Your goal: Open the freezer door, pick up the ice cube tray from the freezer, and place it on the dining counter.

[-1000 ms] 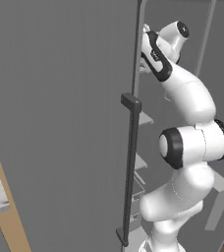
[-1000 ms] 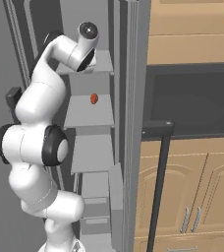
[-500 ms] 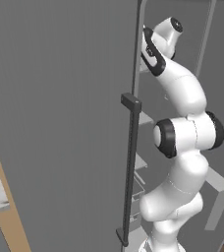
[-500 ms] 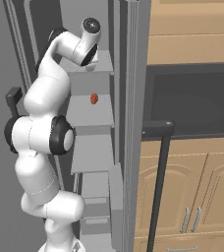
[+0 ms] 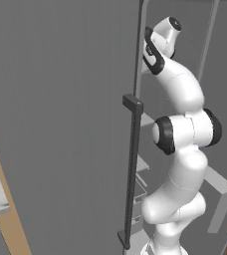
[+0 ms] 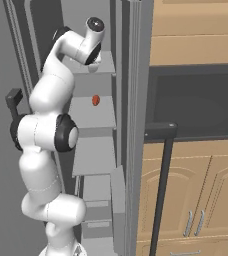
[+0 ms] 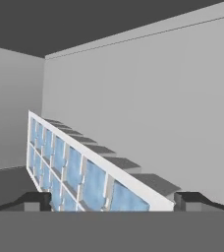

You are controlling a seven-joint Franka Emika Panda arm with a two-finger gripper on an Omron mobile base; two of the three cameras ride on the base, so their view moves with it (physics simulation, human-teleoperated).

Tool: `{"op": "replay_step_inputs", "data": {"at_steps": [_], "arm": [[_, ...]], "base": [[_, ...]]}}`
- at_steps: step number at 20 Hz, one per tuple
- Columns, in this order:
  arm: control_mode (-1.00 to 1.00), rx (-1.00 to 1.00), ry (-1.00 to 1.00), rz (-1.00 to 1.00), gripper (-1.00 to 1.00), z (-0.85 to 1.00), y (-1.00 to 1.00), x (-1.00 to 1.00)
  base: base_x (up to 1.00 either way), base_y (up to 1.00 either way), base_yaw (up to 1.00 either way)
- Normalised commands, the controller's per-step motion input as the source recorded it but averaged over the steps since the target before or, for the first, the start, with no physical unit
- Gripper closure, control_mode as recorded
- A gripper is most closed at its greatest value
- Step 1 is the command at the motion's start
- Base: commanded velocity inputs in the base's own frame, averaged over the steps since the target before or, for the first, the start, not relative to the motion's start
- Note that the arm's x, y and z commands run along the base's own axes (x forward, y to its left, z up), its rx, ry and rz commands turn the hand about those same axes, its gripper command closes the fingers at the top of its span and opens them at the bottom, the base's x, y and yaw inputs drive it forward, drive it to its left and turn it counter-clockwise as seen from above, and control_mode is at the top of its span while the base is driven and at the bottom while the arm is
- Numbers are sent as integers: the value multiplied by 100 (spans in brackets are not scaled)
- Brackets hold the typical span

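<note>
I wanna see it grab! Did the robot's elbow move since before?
Yes. Beside the freezer door handle, the elbow has climbed, pushing the open pincer toward the ice cube tray.

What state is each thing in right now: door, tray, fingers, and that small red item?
freezer door: swung open.
ice cube tray: unheld, on a surface inside the freezer, between the two fingertips.
gripper: fingers wide open, holding nothing.
red item: resting on a lower shelf.

Ice cube tray [image 7: 79, 172]: white grid, pale blue cells. Freezer door [image 5: 60, 124]: matte grey, black bar handle [image 5: 131, 169]. Freezer [image 7: 143, 98] walls: grey. My arm [image 5: 182, 149]: white, dark joints.
</note>
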Motion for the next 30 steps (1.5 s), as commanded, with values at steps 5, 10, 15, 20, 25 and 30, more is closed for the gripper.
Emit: {"op": "replay_step_inputs", "data": {"at_steps": [5, 10, 15, 20, 25, 30], "arm": [[-100, 0, 1, 1, -100, -19, 6, 18], [-100, 0, 0, 0, -100, -17, 7, 20], [-100, 0, 0, 0, -100, -10, 6, 18], [-100, 0, 0, 0, -100, 0, 0, 0], [-100, 0, 0, 0, -100, 0, 0, 0], [-100, 0, 0, 0, 100, 0, 0, 0]], "base": [[0, 0, 0], [0, 0, 0], [0, 0, 0], [0, 0, 0], [0, 0, 0], [0, 0, 0]]}}
